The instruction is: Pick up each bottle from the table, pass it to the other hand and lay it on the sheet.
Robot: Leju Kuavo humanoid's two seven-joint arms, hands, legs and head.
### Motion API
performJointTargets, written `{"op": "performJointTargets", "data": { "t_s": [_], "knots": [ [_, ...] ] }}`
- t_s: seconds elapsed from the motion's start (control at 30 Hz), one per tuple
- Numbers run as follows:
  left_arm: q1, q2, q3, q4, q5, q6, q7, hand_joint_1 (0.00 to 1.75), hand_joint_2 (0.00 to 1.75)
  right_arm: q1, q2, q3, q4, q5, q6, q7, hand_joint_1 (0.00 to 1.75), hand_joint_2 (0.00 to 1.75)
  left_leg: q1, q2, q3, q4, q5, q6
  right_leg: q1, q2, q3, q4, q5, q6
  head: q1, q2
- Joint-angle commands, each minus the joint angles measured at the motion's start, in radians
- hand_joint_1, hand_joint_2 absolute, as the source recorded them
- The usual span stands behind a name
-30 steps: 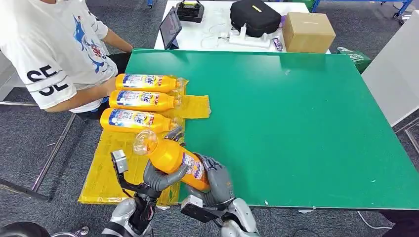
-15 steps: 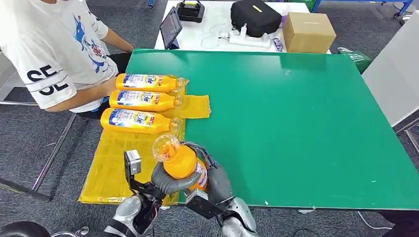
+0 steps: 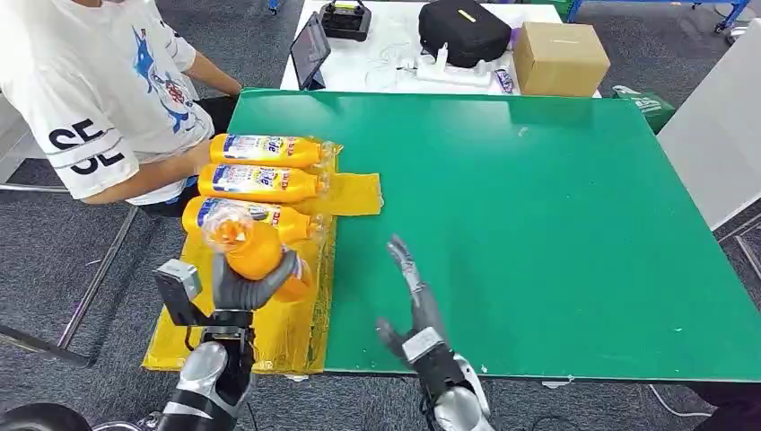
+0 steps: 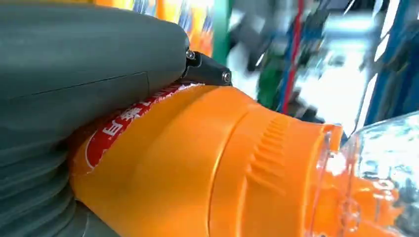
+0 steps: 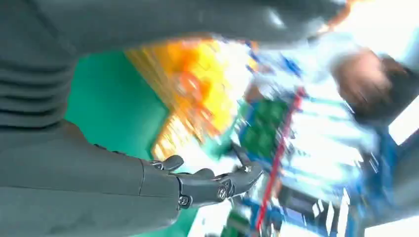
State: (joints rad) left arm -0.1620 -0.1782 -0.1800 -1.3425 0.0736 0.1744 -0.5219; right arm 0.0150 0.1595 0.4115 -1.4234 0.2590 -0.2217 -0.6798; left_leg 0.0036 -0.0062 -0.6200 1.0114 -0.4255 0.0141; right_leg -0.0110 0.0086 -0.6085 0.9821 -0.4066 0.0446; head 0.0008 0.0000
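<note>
My left hand (image 3: 244, 289) grips an orange bottle (image 3: 254, 250) with a clear cap, held above the yellow sheet (image 3: 274, 323) near the table's front left. The left wrist view shows the same orange bottle (image 4: 207, 168) pressed under my thumb (image 4: 89, 59). Three more orange bottles (image 3: 260, 183) lie side by side on the sheet's far part. My right hand (image 3: 415, 301) hovers open over the green table (image 3: 556, 224), fingers stretched, holding nothing; its fingers (image 5: 217, 185) are spread in the blurred right wrist view.
A person in a white T-shirt (image 3: 90, 90) sits at the table's left, an arm beside the lying bottles. Behind the green table stands a white table with a black bag (image 3: 462, 31), a cardboard box (image 3: 559, 57) and a tablet (image 3: 310, 49).
The bottle has passed from both hands to my left hand alone, which carried it left over the sheet. My right hand let go, opened and moved right.
</note>
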Motion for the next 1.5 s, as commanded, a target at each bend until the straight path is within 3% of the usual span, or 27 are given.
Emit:
{"op": "performJointTargets", "data": {
  "t_s": [0.03, 0.17, 0.27, 0.4, 0.5, 0.63, 0.67, 1.03, 1.27, 1.3, 1.33, 1.5],
  "knots": [
    [0.032, 0.022, 0.113, -0.211, -0.082, 0.072, -0.026, 1.75, 1.75, 0.074, 0.036, -0.195, -0.216, -0.047, -0.08, -0.018, 0.0, 0.0, 0.001, 0.001, 0.002, 0.001, -0.002, 0.0, 0.001, 0.0, 0.002, 0.0, -0.001, -0.001, 0.0, 0.0],
    [0.046, 0.056, 0.122, -0.242, -0.138, 0.064, -0.028, 1.75, 1.75, 0.076, 0.041, -0.218, -0.22, -0.075, -0.104, -0.018, 0.0, 0.0, 0.001, 0.001, 0.004, 0.0, -0.002, -0.001, 0.001, 0.0, 0.004, 0.0, -0.002, -0.002, 0.0, 0.0],
    [0.03, 0.113, 0.103, -0.204, -0.386, 0.125, 0.023, 1.75, 1.75, 0.073, 0.036, -0.219, -0.263, -0.102, -0.167, -0.018, 0.0, 0.0, 0.0, 0.001, 0.002, 0.0, -0.001, -0.001, 0.001, 0.001, 0.002, 0.0, -0.001, -0.001, 0.0, 0.0],
    [0.005, 0.13, 0.107, -0.15, -0.486, 0.148, 0.048, 1.75, 1.75, 0.071, 0.032, -0.226, -0.287, -0.111, -0.191, -0.018, 0.0, 0.0, 0.001, 0.0, 0.005, 0.0, -0.002, -0.001, 0.001, -0.001, 0.005, 0.0, -0.002, -0.002, 0.0, 0.0],
    [-0.038, 0.204, 0.025, 0.023, -0.852, 0.129, 0.164, 1.75, 1.75, 0.055, 0.027, -0.218, -0.321, -0.123, -0.223, -0.018, 0.0, 0.0, 0.0, -0.001, 0.003, -0.001, 0.0, -0.001, 0.0, -0.002, 0.003, -0.001, -0.001, -0.001, 0.0, 0.0],
    [-0.152, 0.216, -0.061, 0.353, -1.03, 0.106, 0.183, 1.75, 1.75, 0.01, 0.009, -0.141, -0.278, -0.009, -0.25, -0.018, 0.0, 0.0, -0.001, -0.002, 0.005, -0.002, 0.001, 0.0, -0.001, -0.002, 0.005, -0.001, -0.001, -0.001, -0.001, 0.0],
    [-0.182, 0.213, -0.081, 0.422, -1.081, 0.156, 0.19, 1.75, 1.75, -0.001, 0.004, -0.118, -0.268, 0.003, -0.26, -0.018, 0.0, 0.0, 0.0, -0.003, 0.007, -0.003, 0.001, -0.001, 0.0, -0.004, 0.007, -0.002, -0.001, -0.001, 0.0, 0.0],
    [-0.268, 0.226, -0.171, 0.573, -1.248, 0.245, 0.234, 1.75, 1.75, -0.032, 0.006, -0.088, -0.219, -0.027, -0.23, -0.018, 0.0, 0.0, 0.001, 0.001, 0.007, -0.001, -0.001, -0.001, 0.002, 0.0, 0.007, -0.002, -0.001, -0.002, 0.0, 0.0],
    [-0.175, 0.237, -0.161, 0.496, -1.181, 0.189, 0.19, 1.75, 1.75, -0.034, 0.026, -0.134, -0.143, -0.057, -0.161, -0.01, 0.0, 0.0, 0.001, 0.003, 0.006, -0.002, -0.001, -0.001, 0.001, 0.002, 0.006, -0.002, 0.0, -0.002, 0.0, 0.0],
    [-0.168, 0.237, -0.161, 0.489, -1.177, 0.187, 0.187, 1.62, 1.75, -0.034, 0.028, -0.137, -0.137, -0.06, -0.158, -0.009, 0.0, 0.0, 0.001, 0.003, 0.006, -0.002, 0.0, -0.001, 0.001, 0.002, 0.005, -0.002, 0.0, -0.001, 0.0, 0.0],
    [-0.155, 0.241, -0.162, 0.474, -1.16, 0.155, 0.181, 0.02, 1.75, -0.036, 0.035, -0.146, -0.124, -0.06, -0.153, -0.007, 0.0, 0.0, 0.001, 0.003, 0.007, -0.002, -0.001, -0.001, 0.001, 0.002, 0.007, -0.002, 0.0, -0.002, 0.0, 0.0],
    [-0.141, 0.242, -0.16, 0.461, -1.13, 0.116, 0.17, 0.0, 1.75, -0.038, 0.04, -0.153, -0.113, -0.066, -0.141, -0.001, 0.0, 0.0, 0.001, 0.003, 0.004, -0.001, 0.0, -0.001, 0.001, 0.002, 0.005, -0.001, 0.0, -0.001, 0.0, 0.0]
  ]
}}
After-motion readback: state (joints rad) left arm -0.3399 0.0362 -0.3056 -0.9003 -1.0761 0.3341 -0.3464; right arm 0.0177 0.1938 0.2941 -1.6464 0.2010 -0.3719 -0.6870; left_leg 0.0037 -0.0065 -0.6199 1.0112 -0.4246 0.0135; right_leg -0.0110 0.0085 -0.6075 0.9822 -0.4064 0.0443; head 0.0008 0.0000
